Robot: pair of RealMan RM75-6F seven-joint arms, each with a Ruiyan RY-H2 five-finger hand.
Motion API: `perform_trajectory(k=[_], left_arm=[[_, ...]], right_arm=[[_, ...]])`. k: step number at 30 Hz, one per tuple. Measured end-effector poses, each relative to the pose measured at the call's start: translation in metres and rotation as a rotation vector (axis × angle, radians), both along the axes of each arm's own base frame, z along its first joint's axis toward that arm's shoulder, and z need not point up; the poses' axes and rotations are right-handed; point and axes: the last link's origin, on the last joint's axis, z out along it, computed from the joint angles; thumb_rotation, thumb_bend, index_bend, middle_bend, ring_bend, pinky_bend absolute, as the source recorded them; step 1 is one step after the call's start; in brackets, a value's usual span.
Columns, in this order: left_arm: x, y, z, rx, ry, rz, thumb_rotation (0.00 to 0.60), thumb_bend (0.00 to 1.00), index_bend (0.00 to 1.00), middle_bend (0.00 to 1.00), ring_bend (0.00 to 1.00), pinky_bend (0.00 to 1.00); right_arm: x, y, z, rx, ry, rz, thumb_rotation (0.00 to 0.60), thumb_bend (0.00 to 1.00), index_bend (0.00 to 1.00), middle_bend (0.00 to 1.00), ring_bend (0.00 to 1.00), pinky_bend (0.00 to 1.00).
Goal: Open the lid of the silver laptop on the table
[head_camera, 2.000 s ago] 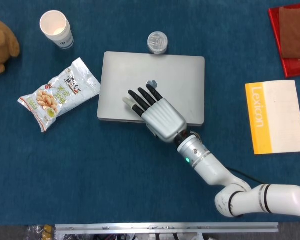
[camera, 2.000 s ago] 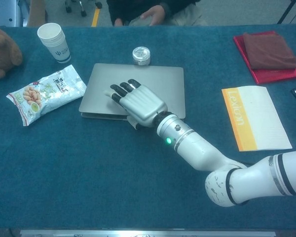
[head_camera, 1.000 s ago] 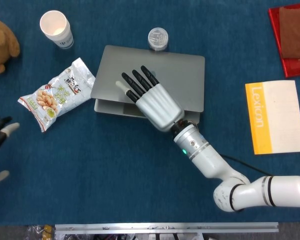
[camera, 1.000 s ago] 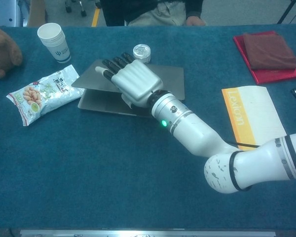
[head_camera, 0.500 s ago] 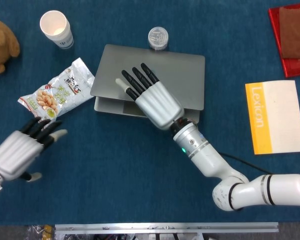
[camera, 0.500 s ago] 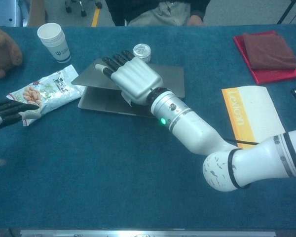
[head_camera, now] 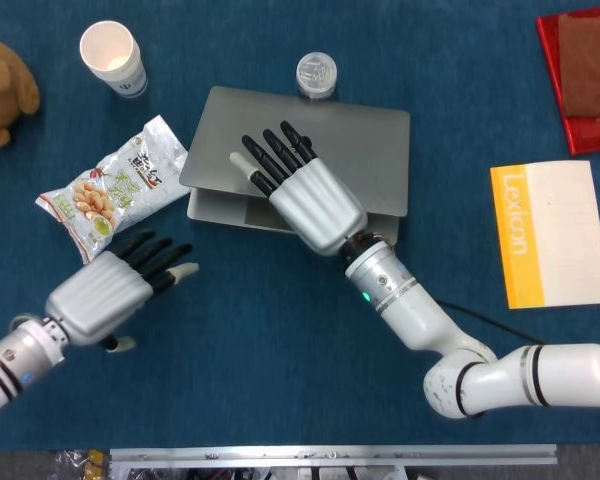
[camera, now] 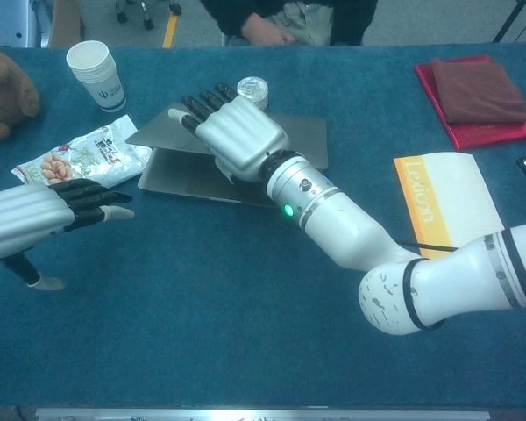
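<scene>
head view first: our left robot hand (head_camera: 110, 287) hovers over the blue worktop (head_camera: 260, 380), fingers spread, holding nothing. right of it, mid-worktop, the silver laptop (head_camera: 360, 150) sits partly open, our right robot hand (head_camera: 305, 195) gripping its lid's near edge.

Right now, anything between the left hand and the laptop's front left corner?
Nothing visible. The left hand hovers open over bare cloth, with only blue table between it and the silver laptop. The snack bag lies to the left of that path. The right hand holds the lid partly raised.
</scene>
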Motion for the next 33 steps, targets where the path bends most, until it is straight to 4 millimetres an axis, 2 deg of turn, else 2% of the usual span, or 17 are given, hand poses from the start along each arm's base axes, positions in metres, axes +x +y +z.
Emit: perform_trajectory(k=[9, 14, 33], left_arm=[[0.013, 0.019, -0.026, -0.058, 0.035, -0.051, 0.582, 0.11, 0.02, 0.00, 0.00, 0.02], [0.018, 0.032, -0.033, -0.052, 0.034, -0.048, 0.584, 0.11, 0.02, 0.00, 0.00, 0.02], [0.018, 0.071, -0.061, -0.038, 0.081, 0.025, 0.585, 0.11, 0.02, 0.00, 0.00, 0.02]], right_arm=[[0.001, 0.000, 0.001, -0.002, 0.003, 0.002, 0.600, 0.49, 0.00, 0.00, 0.00, 0.06], [0.001, 0.000, 0.001, -0.003, 0.005, 0.003, 0.600, 0.49, 0.00, 0.00, 0.00, 0.06], [0.004, 0.000, 0.004, -0.007, 0.001, 0.010, 0.600, 0.49, 0.00, 0.00, 0.00, 0.06]])
